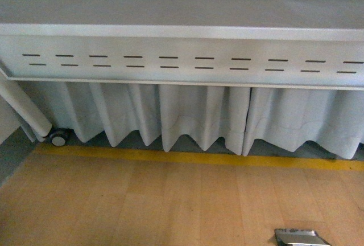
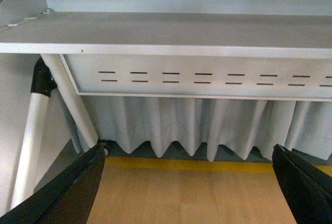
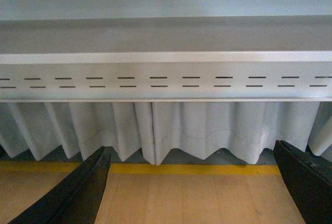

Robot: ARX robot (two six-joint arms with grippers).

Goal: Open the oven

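The oven is out of view in all three views. My left gripper (image 2: 189,190) is open and empty, and its two black fingers (image 2: 67,193) stand wide apart over the wooden floor. My right gripper (image 3: 189,190) is also open and empty, with its black fingers (image 3: 72,195) spread wide. Both wrist views face the front edge of a grey-white table (image 2: 171,40), which also shows in the right wrist view (image 3: 166,58). Neither gripper shows clearly in the front view.
The table's slotted front panel (image 1: 182,64) hangs above a white pleated curtain (image 1: 193,115). A yellow line (image 1: 187,156) crosses the wooden floor (image 1: 148,206). A table leg with a caster wheel (image 1: 58,138) stands at the left. A small metallic part (image 1: 300,237) shows at the bottom right.
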